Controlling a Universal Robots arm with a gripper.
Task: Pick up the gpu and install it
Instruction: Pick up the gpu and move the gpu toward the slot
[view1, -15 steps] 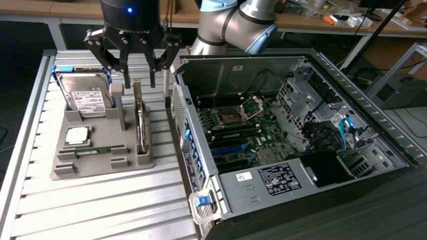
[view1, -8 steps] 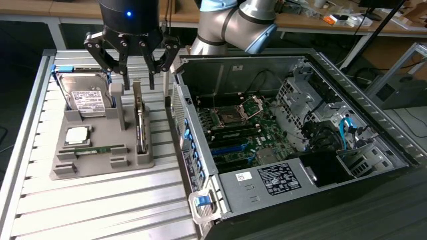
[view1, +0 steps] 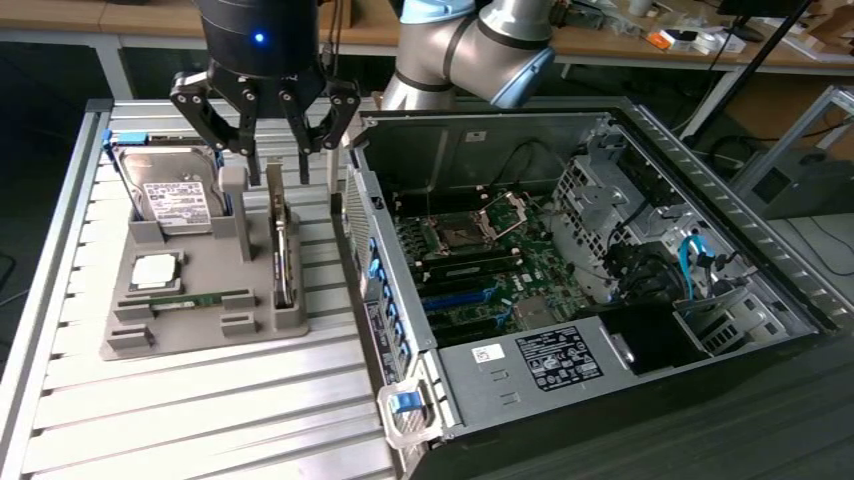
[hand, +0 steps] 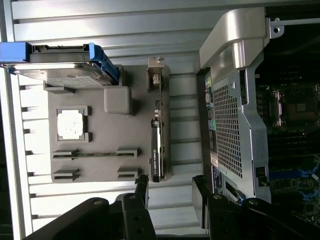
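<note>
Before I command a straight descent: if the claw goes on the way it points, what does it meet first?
Most likely the top edge of the gpu, standing on edge in the grey holder under the open claw. Depth is unclear, so the line-up is not certain.

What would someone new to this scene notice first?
The open computer case, its motherboard exposed, takes up the exterior view's right. On that view's left, the black gripper hangs open above the gpu, which stands on edge in a gray holder that also carries a hard drive.
</note>
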